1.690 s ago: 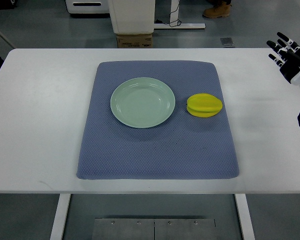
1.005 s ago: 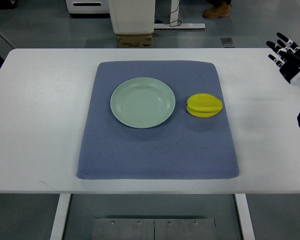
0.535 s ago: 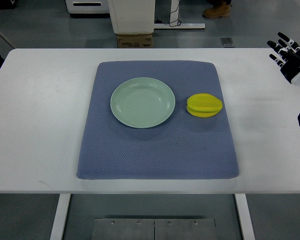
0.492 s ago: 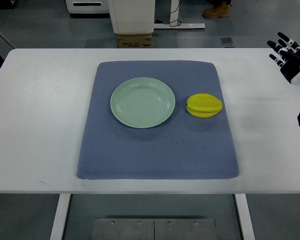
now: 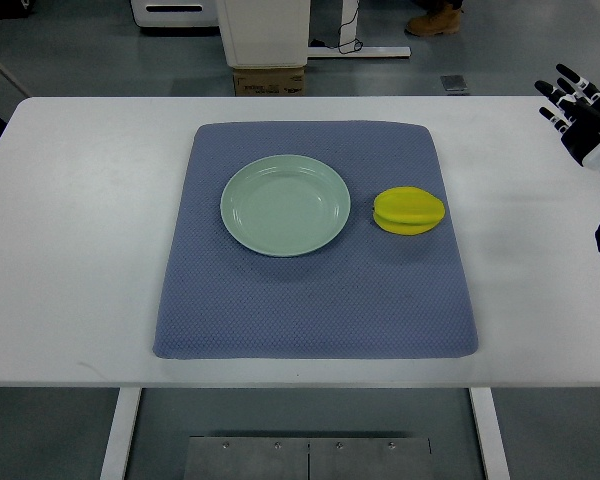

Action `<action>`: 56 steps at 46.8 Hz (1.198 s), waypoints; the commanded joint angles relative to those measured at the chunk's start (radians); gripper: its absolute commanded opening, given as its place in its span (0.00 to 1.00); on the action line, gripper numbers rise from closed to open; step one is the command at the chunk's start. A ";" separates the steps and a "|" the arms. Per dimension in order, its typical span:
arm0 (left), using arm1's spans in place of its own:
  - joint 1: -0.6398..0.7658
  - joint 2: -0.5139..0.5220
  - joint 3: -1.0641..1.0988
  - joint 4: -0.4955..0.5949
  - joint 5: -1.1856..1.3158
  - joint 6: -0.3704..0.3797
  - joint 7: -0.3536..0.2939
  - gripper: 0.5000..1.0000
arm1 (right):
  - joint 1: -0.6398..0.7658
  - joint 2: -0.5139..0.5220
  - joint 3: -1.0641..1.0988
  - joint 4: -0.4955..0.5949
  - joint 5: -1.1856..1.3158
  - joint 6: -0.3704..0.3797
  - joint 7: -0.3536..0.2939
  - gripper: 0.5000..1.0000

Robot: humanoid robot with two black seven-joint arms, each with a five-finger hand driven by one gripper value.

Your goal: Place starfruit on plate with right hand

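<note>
Starting at the left: the pale green round ceramic plate (image 5: pixel 285 205) is sitting bare on the blue-grey woven mat (image 5: pixel 310 300), nothing on it yet. Just to its right, apart from the rim, the yellow ridged starfruit (image 5: pixel 409 211) is lying untouched on the same mat. Far right, the black-and-white right hand (image 5: pixel 580 108) is hovering at the table's edge, fingers (image 5: pixel 555 92) spread and holding nothing, barely shifting since a second ago. So the reach looks not yet begun.
</note>
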 commanded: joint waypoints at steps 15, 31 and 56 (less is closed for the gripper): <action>0.000 0.000 0.000 0.000 0.000 0.000 0.000 1.00 | 0.003 0.004 0.001 -0.025 0.000 0.000 -0.001 1.00; 0.000 0.000 0.000 0.000 0.000 0.000 0.000 1.00 | -0.002 0.036 -0.002 -0.025 0.000 -0.002 -0.009 1.00; 0.000 0.000 0.000 0.000 0.000 0.000 0.000 1.00 | -0.021 0.075 0.001 -0.062 0.002 -0.016 -0.004 1.00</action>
